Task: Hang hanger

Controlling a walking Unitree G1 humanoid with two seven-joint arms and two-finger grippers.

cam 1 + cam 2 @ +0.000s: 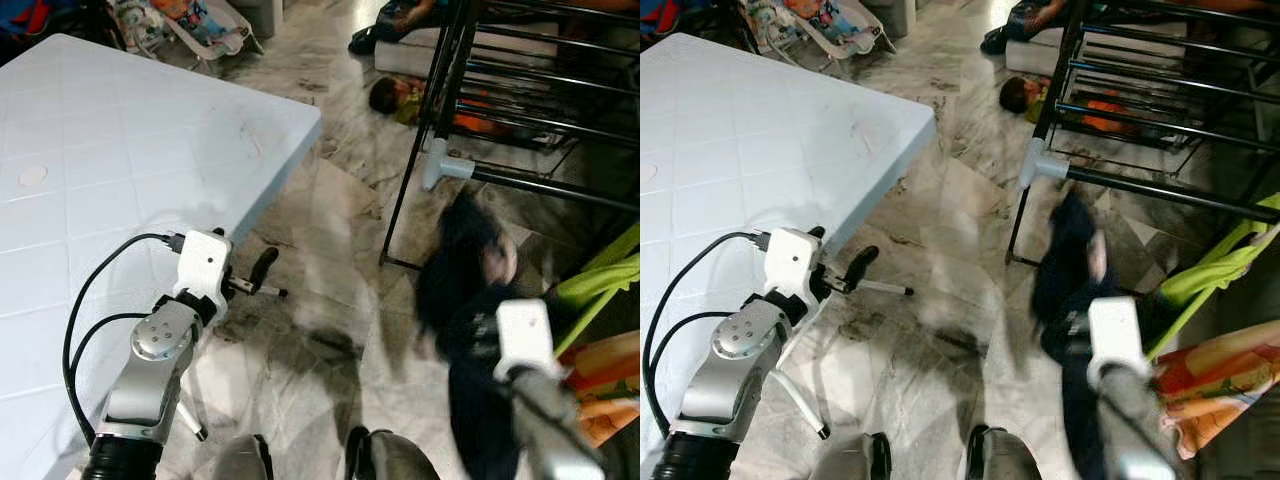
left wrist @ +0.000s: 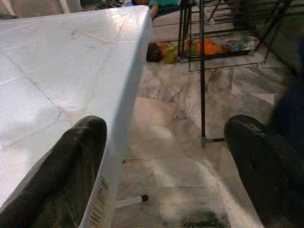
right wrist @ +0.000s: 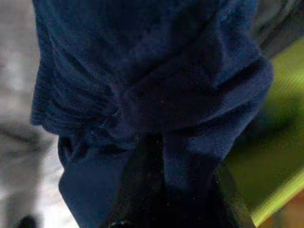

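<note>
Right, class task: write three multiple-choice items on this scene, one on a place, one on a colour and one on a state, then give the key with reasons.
1. Where is the black drying rack?
A. On the table
B. On the floor to the robot's front right
C. Behind the left arm

2. What colour is the cloth at the right gripper?
A. Dark blue
B. Red
C. White

3. How is the left gripper?
A. Shut on a hanger
B. Shut on the cloth
C. Open, holding nothing

Key: B, its legs stand on the marble floor beside the white table; A, the right wrist view shows dark blue fabric; C, its fingers stand wide apart.
</note>
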